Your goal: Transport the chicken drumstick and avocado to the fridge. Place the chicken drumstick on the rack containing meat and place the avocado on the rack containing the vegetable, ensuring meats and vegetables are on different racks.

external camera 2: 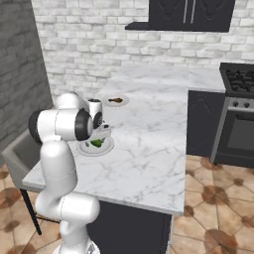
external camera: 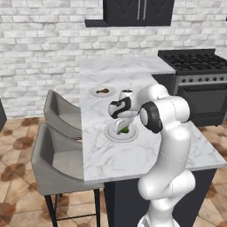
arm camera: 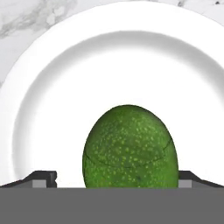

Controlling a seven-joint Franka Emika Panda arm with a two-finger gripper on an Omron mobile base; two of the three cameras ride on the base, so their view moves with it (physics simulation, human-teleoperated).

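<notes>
Room: brick-walled kitchen; stools at left, marble surface (external camera: 111, 159) in the middle, dark stove (external camera: 195, 66) at right.
Drumstick (external camera: 103, 91): lies on the far plate (external camera: 94, 93), well apart from the arm, untouched.
Avocado (arm camera: 130, 148): rests on the near plate (arm camera: 39, 122), directly under the hand.
Fingers (arm camera: 43, 178): spread wide, one tip on each side of the avocado, not yet touching it as far as can be told.
Step in hand: first pickup, the avocado; nothing is held.
Next move: judged to need closing squarely across the fruit's rounded sides, then a straight lift off the plate.
Risk: the smooth round skin may slip.
</notes>
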